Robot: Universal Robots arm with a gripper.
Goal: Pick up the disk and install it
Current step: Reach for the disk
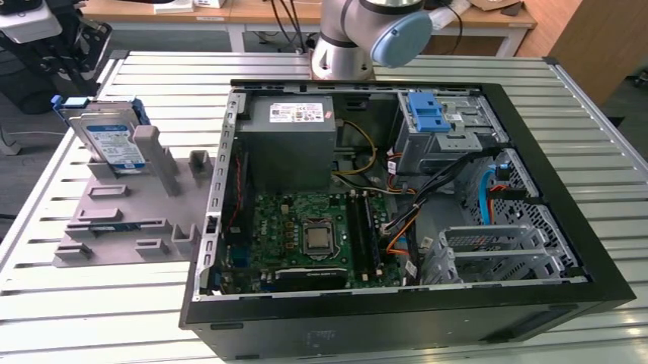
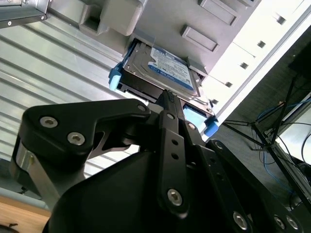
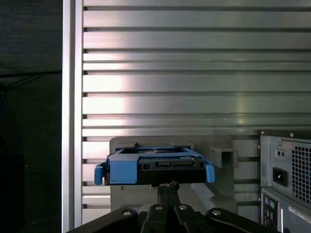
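Over at the exterior view's left, on the slatted metal bench (image 1: 91, 318), the disk (image 1: 109, 140) stands on edge in a slot of a grey plastic rack (image 1: 121, 220), leaning a little, with its white-and-blue label facing out and its blue carrier frame showing at the top and sides. It sits outside the open computer case (image 1: 405, 326), which fills the middle of the bench with its grey power supply box (image 1: 288, 144) and a blue latch (image 1: 430, 114) on the metal bay at the far side. The arm (image 1: 350, 38) rises from behind the case. In the second wrist view the black fingers (image 2: 171, 136) look drawn together with nothing between them, their tips pointing at the middle of the disk's (image 2: 167, 73) near edge. The first wrist view shows the same line-up, the fingers (image 3: 164, 195) meeting right at the middle of the disk's (image 3: 155, 165) connector edge. Whether the tips touch that edge or hang short of it, I cannot tell.
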